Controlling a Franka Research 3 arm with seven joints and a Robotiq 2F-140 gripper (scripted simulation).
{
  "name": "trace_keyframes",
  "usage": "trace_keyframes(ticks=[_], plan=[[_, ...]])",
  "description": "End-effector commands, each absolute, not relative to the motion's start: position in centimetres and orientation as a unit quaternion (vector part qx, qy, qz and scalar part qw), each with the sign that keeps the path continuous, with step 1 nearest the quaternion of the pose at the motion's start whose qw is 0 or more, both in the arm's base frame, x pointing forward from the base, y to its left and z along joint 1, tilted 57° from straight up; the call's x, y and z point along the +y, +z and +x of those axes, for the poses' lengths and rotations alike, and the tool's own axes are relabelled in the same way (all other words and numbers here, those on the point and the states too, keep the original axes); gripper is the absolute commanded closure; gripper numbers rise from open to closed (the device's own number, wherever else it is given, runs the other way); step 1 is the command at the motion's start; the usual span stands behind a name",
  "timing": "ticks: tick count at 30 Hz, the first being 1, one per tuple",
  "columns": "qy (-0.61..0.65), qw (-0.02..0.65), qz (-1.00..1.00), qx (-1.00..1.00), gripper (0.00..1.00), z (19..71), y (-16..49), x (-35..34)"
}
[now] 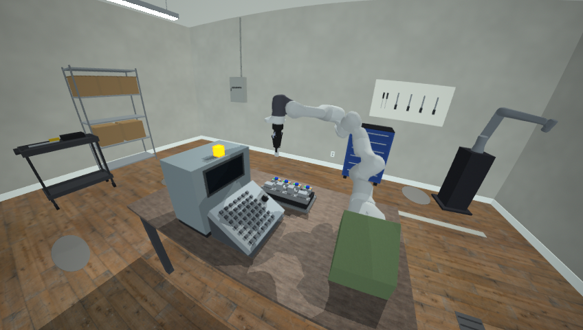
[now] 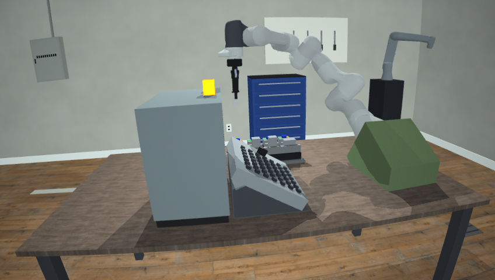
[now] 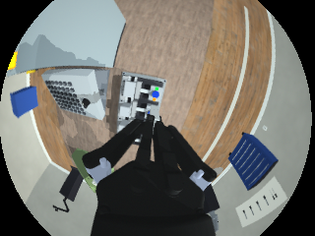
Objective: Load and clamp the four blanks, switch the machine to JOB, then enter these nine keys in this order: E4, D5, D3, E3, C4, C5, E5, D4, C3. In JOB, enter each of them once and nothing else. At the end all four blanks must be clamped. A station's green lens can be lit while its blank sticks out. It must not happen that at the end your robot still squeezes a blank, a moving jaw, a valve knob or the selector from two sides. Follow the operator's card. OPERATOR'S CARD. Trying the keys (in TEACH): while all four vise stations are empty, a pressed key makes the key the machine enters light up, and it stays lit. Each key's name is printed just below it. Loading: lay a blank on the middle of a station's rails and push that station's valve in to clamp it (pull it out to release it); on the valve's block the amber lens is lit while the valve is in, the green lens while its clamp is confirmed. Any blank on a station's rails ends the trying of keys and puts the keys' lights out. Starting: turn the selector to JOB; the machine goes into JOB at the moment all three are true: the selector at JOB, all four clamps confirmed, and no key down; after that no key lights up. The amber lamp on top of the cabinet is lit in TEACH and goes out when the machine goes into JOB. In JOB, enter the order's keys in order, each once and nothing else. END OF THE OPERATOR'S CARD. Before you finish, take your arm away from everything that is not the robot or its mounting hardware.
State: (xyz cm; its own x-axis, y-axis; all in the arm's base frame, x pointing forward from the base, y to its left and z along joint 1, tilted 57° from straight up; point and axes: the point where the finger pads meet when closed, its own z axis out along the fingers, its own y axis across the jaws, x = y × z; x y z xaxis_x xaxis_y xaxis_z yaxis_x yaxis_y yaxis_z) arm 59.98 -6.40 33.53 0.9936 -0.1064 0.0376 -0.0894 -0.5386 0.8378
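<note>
My gripper (image 1: 276, 154) (image 2: 236, 101) (image 3: 153, 111) is shut, empty, pointing down high above the vise fixture (image 1: 295, 201) (image 2: 289, 156). Grey blocks, one of them a block (image 1: 291, 188) (image 2: 272, 140), stand at the stations; whether each is clamped is too small to tell. Blue valve knobs line the back, such as this knob (image 1: 307, 187) (image 3: 156, 93). In the wrist view a green lens (image 3: 157, 88) and an amber lens (image 3: 154, 99) flank it. The amber lamp (image 1: 218, 150) (image 2: 208, 87) is lit. The key panel (image 1: 274, 204) (image 2: 298, 202) shows no lit key. Its selector (image 1: 265, 199) (image 2: 262, 151) (image 3: 86, 102) is black; its setting is unreadable.
The tall grey cabinet (image 1: 185, 188) (image 2: 184, 159) (image 3: 74, 29) stands behind the key panel, with a dark screen (image 1: 225, 173). A green block (image 1: 364, 249) (image 2: 413, 166) stands in front of the arm's base. A blue drawer cabinet (image 1: 376, 151) (image 2: 278, 104) (image 3: 253, 161) is beyond the table.
</note>
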Motion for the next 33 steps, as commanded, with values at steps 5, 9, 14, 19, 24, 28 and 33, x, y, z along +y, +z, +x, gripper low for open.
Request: trace_keyframes(ticks=[5, 9, 14, 19, 24, 28, 33], plan=[[0.078, 0.481, 0.873, -0.014, 1.0, 56.9, 23.9, 0.1], [0.131, 0.482, 0.866, 0.015, 1.0, 55.2, 20.8, 1.8], [0.177, 0.484, 0.855, 0.064, 1.0, 50.9, 11.7, 7.7], [0.203, 0.483, 0.848, 0.081, 1.0, 49.0, 4.8, 12.6], [0.22, 0.479, 0.847, 0.073, 1.0, 49.3, -2.7, 17.2], [0.228, 0.477, 0.846, 0.064, 1.0, 49.6, -2.7, 14.7], [0.228, 0.477, 0.846, 0.064, 1.0, 49.5, 1.0, 4.1]])
